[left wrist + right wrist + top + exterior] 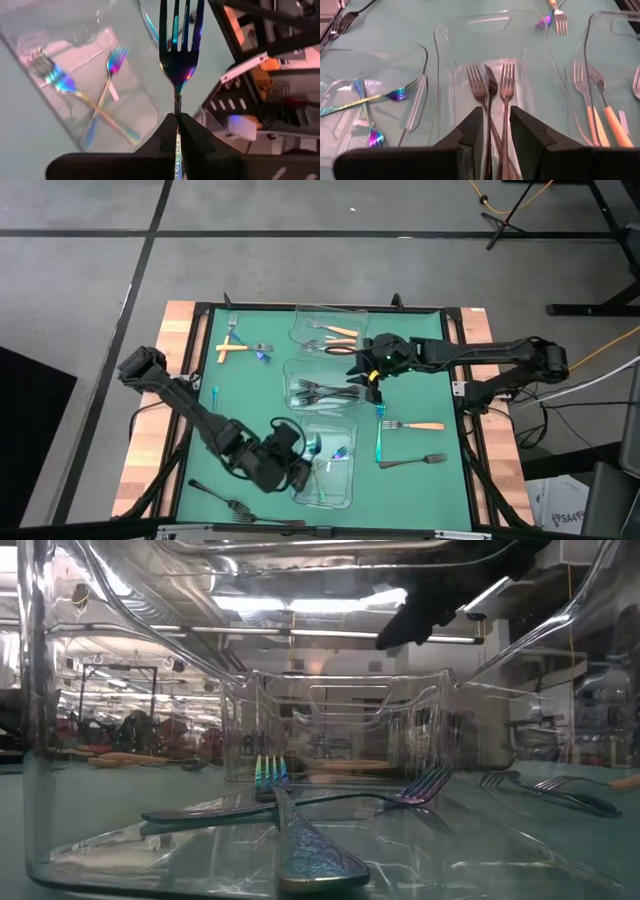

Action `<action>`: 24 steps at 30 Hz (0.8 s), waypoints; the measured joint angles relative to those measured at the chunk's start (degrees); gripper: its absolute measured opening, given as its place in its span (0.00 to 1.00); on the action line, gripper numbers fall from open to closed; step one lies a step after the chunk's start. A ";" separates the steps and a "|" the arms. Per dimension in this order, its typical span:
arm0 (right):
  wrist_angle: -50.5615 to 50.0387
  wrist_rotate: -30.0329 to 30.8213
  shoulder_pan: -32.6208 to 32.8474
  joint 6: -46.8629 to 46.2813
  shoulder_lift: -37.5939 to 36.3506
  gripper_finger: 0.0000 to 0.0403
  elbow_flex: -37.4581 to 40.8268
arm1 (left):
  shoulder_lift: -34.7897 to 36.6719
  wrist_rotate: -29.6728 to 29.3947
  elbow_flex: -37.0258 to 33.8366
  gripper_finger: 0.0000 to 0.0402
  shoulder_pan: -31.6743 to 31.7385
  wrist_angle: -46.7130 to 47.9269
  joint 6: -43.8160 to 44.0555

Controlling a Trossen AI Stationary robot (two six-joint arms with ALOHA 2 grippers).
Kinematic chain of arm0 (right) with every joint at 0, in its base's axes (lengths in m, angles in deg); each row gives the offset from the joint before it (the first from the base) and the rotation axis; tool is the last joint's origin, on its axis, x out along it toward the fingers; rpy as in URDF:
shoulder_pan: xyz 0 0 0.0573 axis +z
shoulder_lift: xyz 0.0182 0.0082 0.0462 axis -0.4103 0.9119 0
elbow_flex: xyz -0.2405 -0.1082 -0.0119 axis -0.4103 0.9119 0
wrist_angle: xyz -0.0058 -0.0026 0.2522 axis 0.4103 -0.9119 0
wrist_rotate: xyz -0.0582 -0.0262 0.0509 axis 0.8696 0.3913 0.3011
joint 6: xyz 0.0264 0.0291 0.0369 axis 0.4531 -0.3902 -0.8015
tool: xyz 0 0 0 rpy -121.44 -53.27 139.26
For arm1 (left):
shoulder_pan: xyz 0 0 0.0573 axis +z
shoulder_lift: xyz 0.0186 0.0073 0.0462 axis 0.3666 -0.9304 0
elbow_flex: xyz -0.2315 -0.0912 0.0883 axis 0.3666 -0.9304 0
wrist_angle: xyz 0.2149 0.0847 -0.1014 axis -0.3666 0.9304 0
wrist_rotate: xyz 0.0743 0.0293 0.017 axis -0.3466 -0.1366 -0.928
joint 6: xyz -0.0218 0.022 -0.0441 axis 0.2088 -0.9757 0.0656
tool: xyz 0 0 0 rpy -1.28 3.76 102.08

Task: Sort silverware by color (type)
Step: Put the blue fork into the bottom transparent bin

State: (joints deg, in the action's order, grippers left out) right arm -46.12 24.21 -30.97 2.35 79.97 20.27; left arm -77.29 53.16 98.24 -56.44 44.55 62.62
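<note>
Forks lie scattered over the green tabletop (250,395) in the high view, where three clear containers run down its middle. The left pincer (297,463) sits beside the nearest container (328,498), the right pincer (373,383) over the middle container (296,372) of dark forks (330,391); orange-handled forks (338,331) fill the far one.

Low view: two iridescent forks (300,815) lie crossed inside the near container.

Left wrist view: the left pincer (178,131) is closed on an iridescent fork (180,47), tines pointing away, above the crossed pair (90,97).

Right wrist view: the right pincer (495,125) stands narrowly open astride the dark forks (492,92).
</note>
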 joint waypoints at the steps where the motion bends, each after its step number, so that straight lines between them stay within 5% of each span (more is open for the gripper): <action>1: -0.58 0.01 0.00 0.00 -0.08 0.22 0.00 | -0.32 0.00 0.00 0.01 0.72 -0.96 -0.53; 24: -2.36 0.15 0.00 -0.04 -0.10 0.22 0.00 | -11.97 5.35 0.00 0.01 7.59 -8.63 -2.05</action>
State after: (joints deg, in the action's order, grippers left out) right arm -48.48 24.36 -30.97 2.31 79.87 20.27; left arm -89.26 58.51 98.24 -48.85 35.92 60.58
